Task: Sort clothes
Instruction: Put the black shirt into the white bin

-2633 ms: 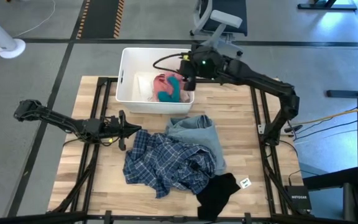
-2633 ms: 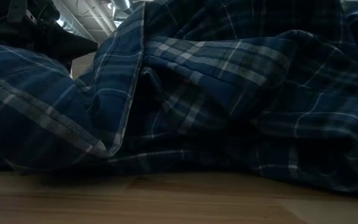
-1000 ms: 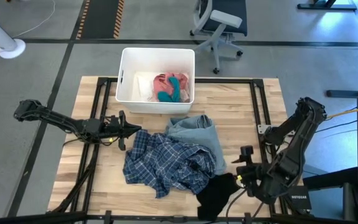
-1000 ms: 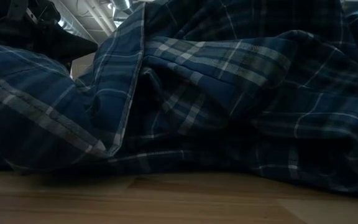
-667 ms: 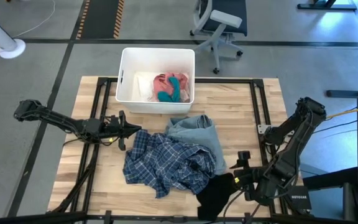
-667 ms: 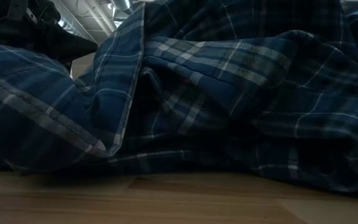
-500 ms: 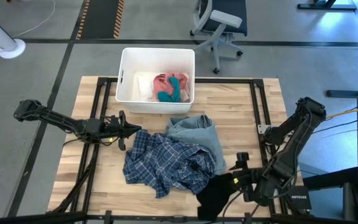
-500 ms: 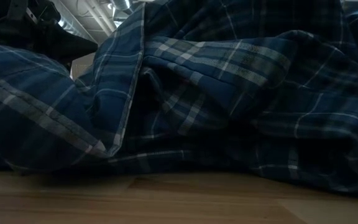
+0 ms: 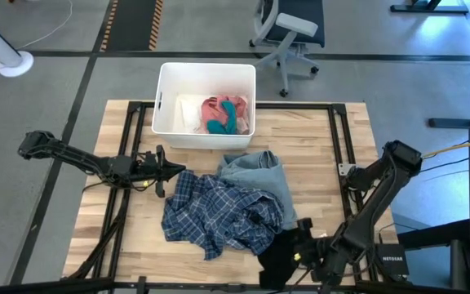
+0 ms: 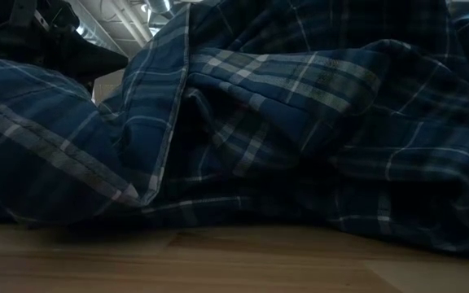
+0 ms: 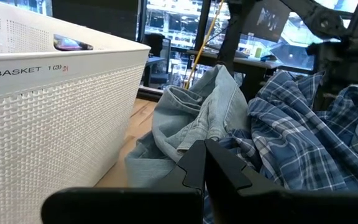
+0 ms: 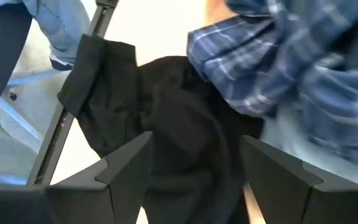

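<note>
The navy-white plaid shirt (image 9: 219,214) lies crumpled at mid-table and fills the low view (image 10: 283,122). A light blue denim piece (image 9: 259,174) rests against its far right side. A black garment (image 9: 282,250) lies flat at the near edge. My right gripper (image 12: 194,138) hangs open just above the black garment (image 12: 166,118), tilted down, one finger on either side of its middle. My left gripper (image 9: 178,171) is shut and level beside the shirt's left edge. Pink (image 9: 213,107), teal (image 9: 225,119) and white items lie in the bin.
The white bin (image 9: 167,98) stands at the far edge, left of centre, and its perforated wall (image 11: 55,118) is close beside my left gripper. A small white tag (image 9: 322,240) lies right of the black garment. Bare wood shows along the table's left and far right.
My right gripper has come down and moved toward the table's near edge. It has tipped further downward and now stands over the black garment, still open. The clothes have not moved.
</note>
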